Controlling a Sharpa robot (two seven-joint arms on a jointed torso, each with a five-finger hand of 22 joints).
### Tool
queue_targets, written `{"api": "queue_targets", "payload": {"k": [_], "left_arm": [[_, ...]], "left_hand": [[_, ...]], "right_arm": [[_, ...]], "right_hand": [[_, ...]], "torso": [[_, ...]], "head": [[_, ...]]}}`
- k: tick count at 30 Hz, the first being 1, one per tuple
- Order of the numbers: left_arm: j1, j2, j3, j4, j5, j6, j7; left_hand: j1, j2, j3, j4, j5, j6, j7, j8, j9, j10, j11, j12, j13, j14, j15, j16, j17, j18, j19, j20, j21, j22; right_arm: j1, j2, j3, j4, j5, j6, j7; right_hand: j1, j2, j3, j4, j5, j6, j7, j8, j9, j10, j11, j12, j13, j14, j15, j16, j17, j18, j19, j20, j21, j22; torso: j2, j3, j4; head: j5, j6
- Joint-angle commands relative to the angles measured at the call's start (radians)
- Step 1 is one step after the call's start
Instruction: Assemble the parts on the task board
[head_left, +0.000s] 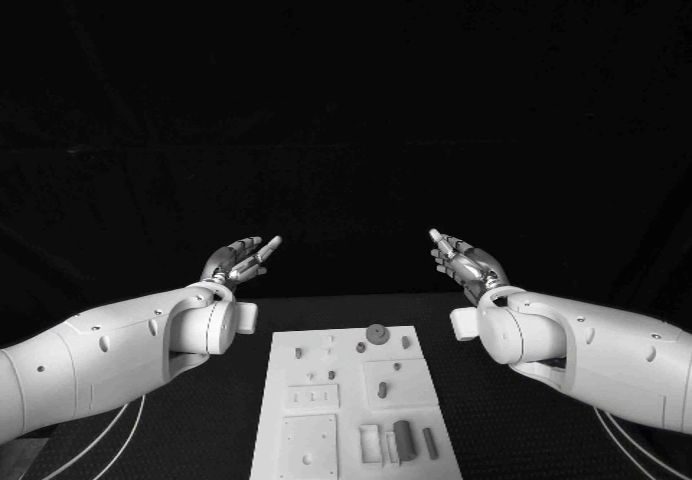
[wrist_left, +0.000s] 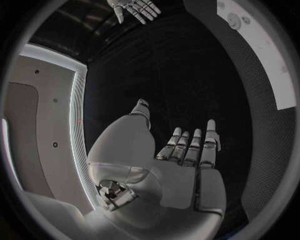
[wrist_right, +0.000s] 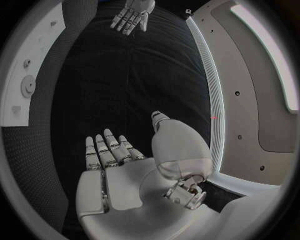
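A: Head view, starting at the table's left side: the left hand is raised beyond the far left corner of the task board, fingers apart and stretched out, holding nothing.

B: And the board?

A: It lies in the middle of the black table, running lengthwise from the near edge toward the far edge, with bare table on both long sides. A round part sits at its far edge; several longer parts stand near its near right corner.

B: The right side?

A: The right hand is raised beyond the far right corner, fingers apart and stretched out, nothing in it. Neither hand touches the board, and the two are well apart.
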Motion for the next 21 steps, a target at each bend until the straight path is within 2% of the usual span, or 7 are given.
{"api": "queue_targets", "payload": {"k": [1, 4, 10, 12, 13, 20, 21], "left_arm": [[0.021, 0.011, -0.012, -0.035, -0.030, 0.137, -0.116], [0.033, 0.015, -0.021, -0.054, -0.033, 0.153, -0.132], [0.035, 0.015, -0.022, -0.056, -0.033, 0.155, -0.134], [0.035, 0.015, -0.022, -0.056, -0.033, 0.155, -0.134], [0.034, 0.012, -0.025, -0.043, -0.033, 0.182, -0.138], [0.034, 0.004, -0.026, -0.024, -0.033, 0.201, -0.132], [0.034, 0.001, -0.026, -0.021, -0.033, 0.200, -0.129]], "left_hand": [[0.046, 0.000, -0.002, 0.015, 0.007, 0.015, 0.005, 0.014, 0.016, 0.022, 0.004, 0.009, 0.003, 0.013, 0.007, 0.011, 0.014, -0.015, 0.018, 0.005, 0.007, 0.021], [0.046, 0.000, -0.002, 0.015, 0.007, 0.015, 0.006, 0.014, 0.017, 0.022, 0.004, 0.009, 0.003, 0.013, 0.007, 0.011, 0.015, -0.015, 0.018, 0.005, 0.007, 0.022], [0.047, 0.003, -0.001, 0.014, 0.007, 0.019, 0.008, 0.018, 0.022, 0.036, 0.008, 0.012, 0.005, 0.022, 0.010, 0.018, 0.026, -0.015, 0.017, 0.005, 0.009, 0.026], [0.054, 0.011, -0.001, 0.013, 0.008, 0.032, 0.020, 0.029, 0.035, 0.075, 0.022, 0.020, 0.011, 0.068, 0.036, 0.044, 0.076, -0.014, 0.028, 0.000, 0.018, 0.034], [0.059, 0.014, 0.000, 0.013, 0.008, 0.039, 0.027, 0.034, 0.042, 0.095, 0.029, 0.025, 0.014, 0.102, 0.053, 0.063, 0.110, -0.012, 0.043, -0.005, 0.027, 0.039], [0.083, 0.032, -0.011, 0.013, 0.008, 0.145, 0.080, 0.108, 0.127, 0.328, 0.071, 0.081, 0.049, 0.275, 0.065, 0.156, 0.193, 0.009, 0.151, -0.043, 0.083, 0.068], [0.089, 0.033, -0.012, 0.013, 0.009, 0.161, 0.087, 0.114, 0.129, 0.347, 0.075, 0.088, 0.052, 0.316, 0.066, 0.177, 0.202, 0.019, 0.177, -0.044, 0.096, 0.073]], "right_arm": [[0.029, 0.003, -0.012, -0.043, -0.052, 0.235, -0.144], [0.052, 0.005, -0.024, -0.076, -0.063, 0.299, -0.187], [0.076, 0.007, -0.036, -0.108, -0.073, 0.364, -0.230], [0.079, 0.007, -0.037, -0.113, -0.075, 0.372, -0.235], [0.079, 0.024, -0.038, -0.163, -0.182, 0.306, -0.186], [0.074, 0.036, -0.038, -0.191, -0.285, 0.264, -0.182], [0.073, 0.042, -0.038, -0.197, -0.303, 0.252, -0.183]], "right_hand": [[0.080, 0.014, -0.016, 0.012, 0.011, 0.022, 0.130, 0.025, 0.021, 0.051, 0.012, 0.029, 0.006, 0.026, 0.021, 0.028, 0.023, 0.018, 0.012, 0.021, 0.013, 0.074], [0.106, 0.020, -0.029, 0.011, 0.002, 0.031, 0.132, 0.036, 0.029, 0.070, 0.014, 0.040, 0.007, 0.036, 0.024, 0.038, 0.030, 0.020, 0.021, 0.024, 0.016, 0.103], [0.176, 0.019, -0.057, 0.012, 0.003, 0.061, 0.136, 0.065, 0.051, 0.120, 0.018, 0.066, 0.011, 0.088, 0.029, 0.082, 0.065, 0.032, 0.050, 0.027, 0.024, 0.194], [0.211, 0.015, -0.067, 0.011, 0.002, 0.081, 0.142, 0.082, 0.065, 0.137, 0.023, 0.073, 0.011, 0.122, 0.033, 0.108, 0.085, 0.040, 0.071, 0.026, 0.029, 0.253], [0.225, 0.013, -0.071, 0.009, 0.003, 0.090, 0.146, 0.090, 0.071, 0.145, 0.027, 0.076, 0.012, 0.141, 0.037, 0.123, 0.096, 0.044, 0.082, 0.025, 0.032, 0.290], [0.336, 0.009, -0.112, 0.010, 0.003, 0.177, 0.156, 0.152, 0.119, 0.206, 0.038, 0.089, 0.010, 0.253, 0.047, 0.184, 0.138, 0.077, 0.178, 0.024, 0.040, 0.492], [0.353, 0.007, -0.115, 0.008, 0.003, 0.200, 0.156, 0.169, 0.133, 0.220, 0.038, 0.093, 0.011, 0.274, 0.049, 0.191, 0.140, 0.088, 0.224, 0.021, 0.054, 0.592]], "torso": [[0.000, 0.0000, -0.0002], [0.000, 0.0000, -0.0002], [0.000, 0.0000, -0.0002], [0.000, 0.0000, -0.0002], [0.001, -0.0006, -0.0009], [0.000, -0.0030, -0.0010], [0.000, -0.0033, -0.0009]], "head": [[0.000, 0.000], [0.000, 0.000], [0.000, 0.000], [0.000, 0.000], [0.004, -0.012], [0.004, -0.015], [0.004, -0.016]]}}
